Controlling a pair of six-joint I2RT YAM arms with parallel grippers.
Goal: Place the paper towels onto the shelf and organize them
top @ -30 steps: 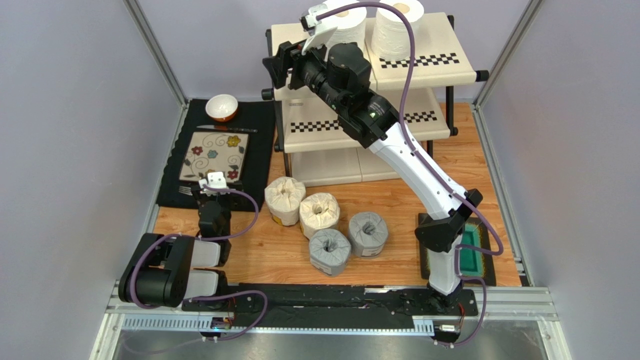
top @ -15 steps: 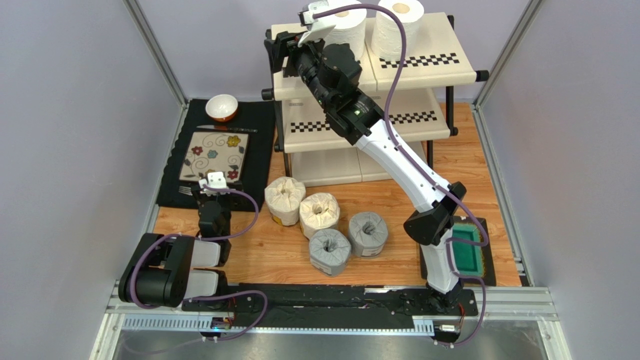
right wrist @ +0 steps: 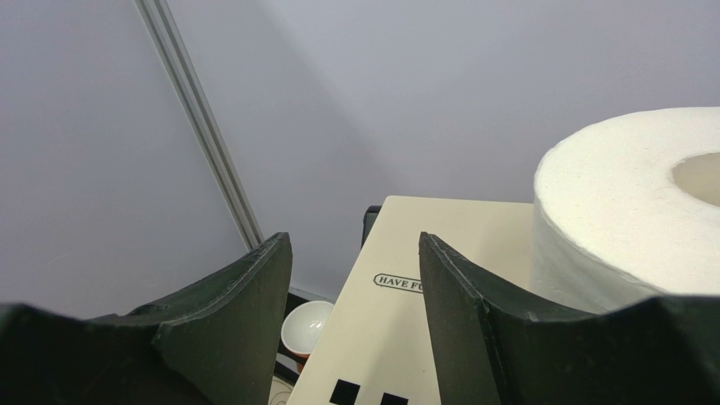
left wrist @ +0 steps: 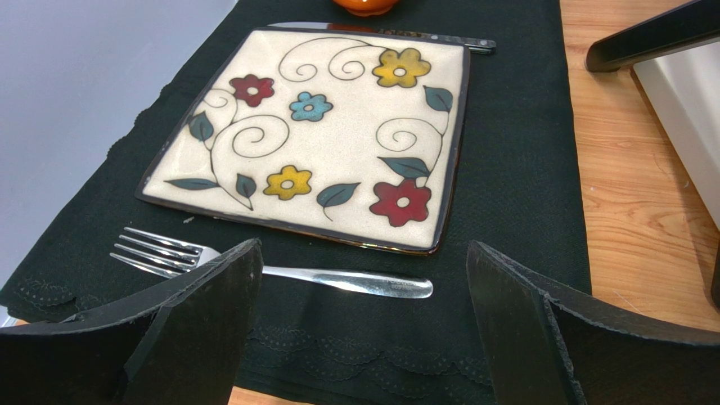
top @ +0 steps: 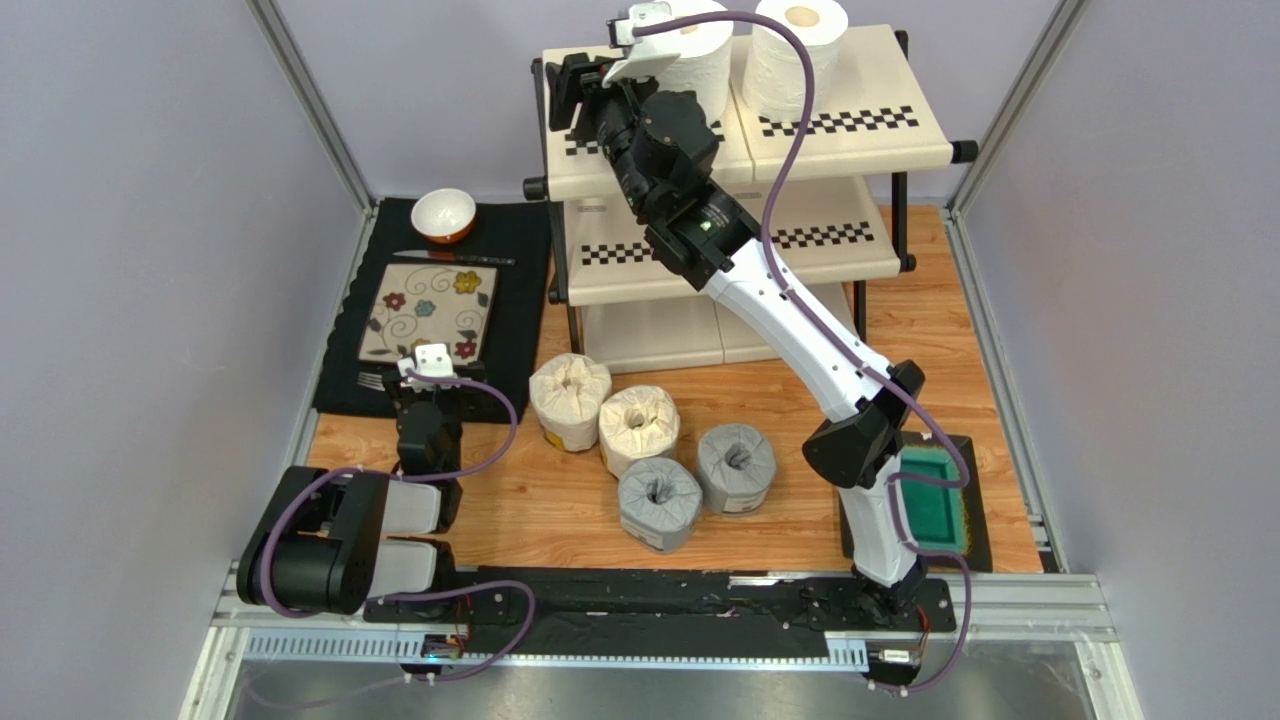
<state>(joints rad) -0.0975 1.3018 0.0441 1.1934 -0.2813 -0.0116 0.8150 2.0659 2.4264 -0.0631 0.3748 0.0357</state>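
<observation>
Right arm point(top: 796, 323) has swung up and left over the last second; right gripper point(right wrist: 353, 246) now hangs at the upper-left corner of the shelf point(top: 864, 146) top tier, just left of the left white roll point(top: 699, 57); jaws partly apart, nothing between them. Right white roll point(top: 796, 53) stands beside it; 2 cream rolls point(top: 571, 399) and 2 grey rolls point(top: 660, 503) lie on the table point(top: 932, 345), centre frame. Left gripper point(left wrist: 363, 253) spread wide, empty, facing the floral plate point(left wrist: 355, 169), lower left. Reading: 2 of 6 shelved; a tidy-up nudge or a retreat for roll 3 seems likely.
</observation>
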